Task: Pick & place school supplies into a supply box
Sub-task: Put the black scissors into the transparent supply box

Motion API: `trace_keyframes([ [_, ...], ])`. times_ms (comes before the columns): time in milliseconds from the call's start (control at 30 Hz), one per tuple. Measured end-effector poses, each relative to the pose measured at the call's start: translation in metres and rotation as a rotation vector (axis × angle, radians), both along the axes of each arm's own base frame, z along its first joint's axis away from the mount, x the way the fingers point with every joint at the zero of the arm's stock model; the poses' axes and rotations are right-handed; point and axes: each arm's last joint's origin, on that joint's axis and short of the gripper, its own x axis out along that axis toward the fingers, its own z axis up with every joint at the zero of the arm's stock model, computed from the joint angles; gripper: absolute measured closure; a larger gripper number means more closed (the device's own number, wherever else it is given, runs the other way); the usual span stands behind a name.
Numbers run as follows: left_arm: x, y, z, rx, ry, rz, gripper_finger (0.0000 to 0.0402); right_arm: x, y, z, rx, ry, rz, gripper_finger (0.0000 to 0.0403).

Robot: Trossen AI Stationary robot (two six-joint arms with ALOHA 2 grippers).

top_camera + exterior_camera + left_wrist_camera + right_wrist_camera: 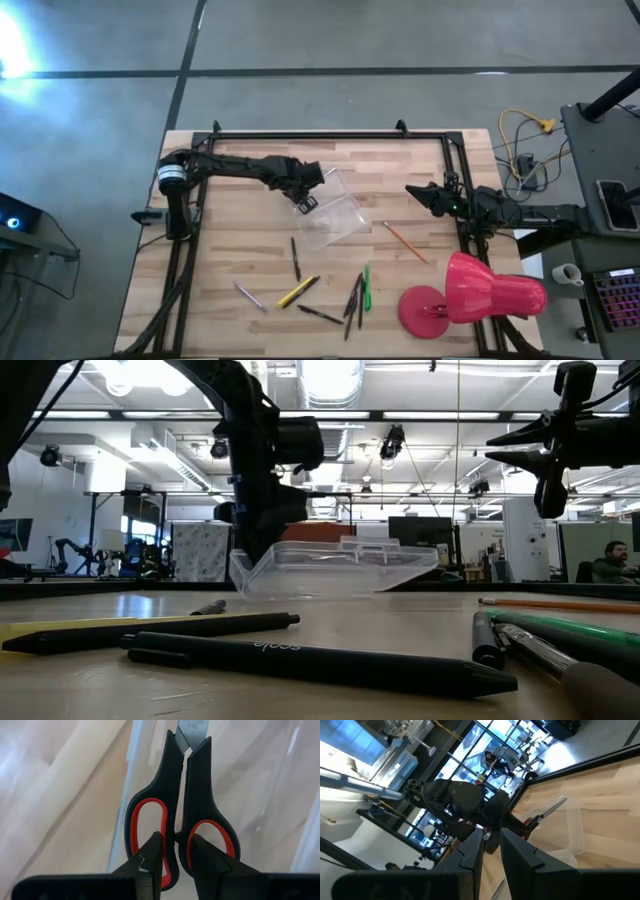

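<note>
The left tool [306,190] was seen poised at the near-left corner of the supply box [335,222], closed on the scissors [181,815] where the two black, red-lined loops meet, blades pointing sideways over the clear plastic. A stiff, rigid item, judged light but smooth at the handles; the narrow neck between the loops was the sensible place for the pinch, since the steel blades would likely slip. The box itself was shown as thin, glossy, see-through plastic, judged light enough to skid or tip if nudged.

Further along the wooden, butcher-block worktop [230,240], the remaining supplies were laid out loose: a pale pen [250,296], a dark pen [296,259], the yellow marker [298,292], a cluster of dark pens [352,298], the green pen [366,288], then the orange pencil [406,243]. All slender, hard, round shafts, judged prone to rolling; mid-length grips would suit them.

At the right edge, the right tool [418,192] was held aloft, fingers nearly closed and empty. The red lamp [470,292] was left standing nearby.
</note>
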Motion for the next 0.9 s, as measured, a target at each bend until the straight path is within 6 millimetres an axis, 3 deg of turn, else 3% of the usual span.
trace_keyframes([
  [367,-0.01,-0.002,-0.012,-0.133,0.029,0.07,0.0341,0.0,0.0,0.0,-0.013,0.006,-0.002,0.0344],
  [567,-0.014,-0.004,-0.017,-0.254,0.022,0.089,0.029,0.0,0.0,0.0,-0.016,0.007,-0.003,0.0344],
  [767,-0.015,-0.006,-0.001,-0.333,-0.079,0.225,0.0271,0.0,0.0,0.0,-0.029,0.012,-0.007,0.0344],
  [900,-0.017,-0.006,0.014,-0.368,-0.16,0.226,0.0269,0.0,0.0,0.0,-0.035,0.014,-0.007,0.0344],
])
